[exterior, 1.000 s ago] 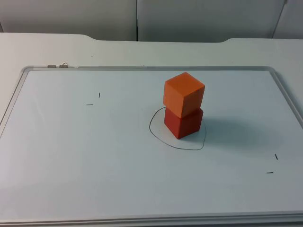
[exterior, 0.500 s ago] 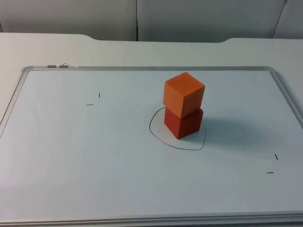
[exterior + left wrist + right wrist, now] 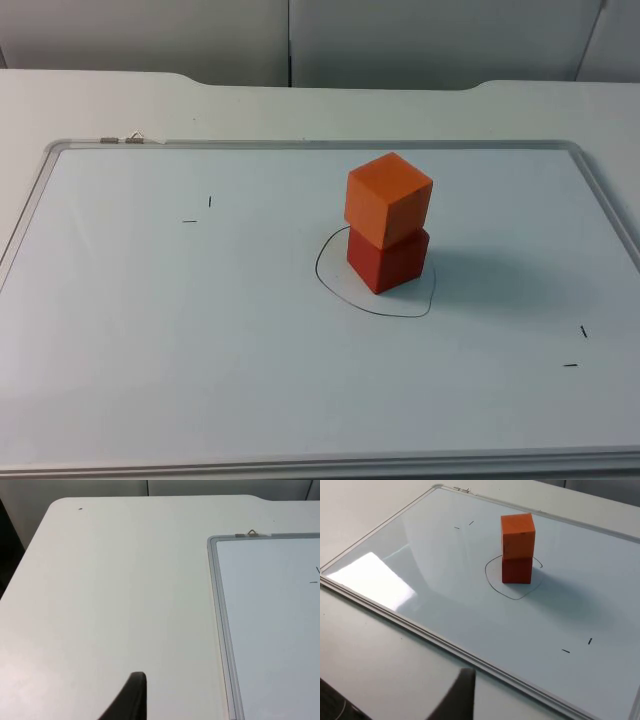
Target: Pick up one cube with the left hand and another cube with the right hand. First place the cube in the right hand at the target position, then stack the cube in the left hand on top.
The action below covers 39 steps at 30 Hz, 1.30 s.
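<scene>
Orange cube sits on red cube inside the drawn ring (stack done); keep both hands clear; their finger state I cannot tell.

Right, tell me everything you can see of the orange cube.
The orange cube is a plain, matte, solid-looking block with clean edges and no markings. It sits upright on top of the red cube, turned slightly so its corners overhang a little. The stack stands inside the hand-drawn outline on the whiteboard. Nothing else touches it; no gripper is near.
</scene>
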Available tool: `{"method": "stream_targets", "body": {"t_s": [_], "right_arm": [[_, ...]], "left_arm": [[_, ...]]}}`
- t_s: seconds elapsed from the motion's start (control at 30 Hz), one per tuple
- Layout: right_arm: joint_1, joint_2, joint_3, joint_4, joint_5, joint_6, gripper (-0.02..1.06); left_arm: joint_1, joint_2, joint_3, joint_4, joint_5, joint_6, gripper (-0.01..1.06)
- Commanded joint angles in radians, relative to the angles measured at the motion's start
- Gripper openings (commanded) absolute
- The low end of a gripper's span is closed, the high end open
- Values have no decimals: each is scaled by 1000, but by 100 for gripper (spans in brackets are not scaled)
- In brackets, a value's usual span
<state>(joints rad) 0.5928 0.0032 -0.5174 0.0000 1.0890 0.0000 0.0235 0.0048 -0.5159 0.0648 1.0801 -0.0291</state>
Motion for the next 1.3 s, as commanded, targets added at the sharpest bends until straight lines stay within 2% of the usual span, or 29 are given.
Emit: {"method": "stream_targets", "body": {"t_s": [0.0,0.03,1.27], "right_arm": [[-1,-3,7,0,-11,0,101],[-1,-3,7,0,-11,0,105],[-1,-3,7,0,-11,0,105]], "left_arm": [[5,-5,2,0,-2,-4,105],[5,-5,2,-2,-2,-4,105],[5,-5,2,-6,-2,23,105]]}}
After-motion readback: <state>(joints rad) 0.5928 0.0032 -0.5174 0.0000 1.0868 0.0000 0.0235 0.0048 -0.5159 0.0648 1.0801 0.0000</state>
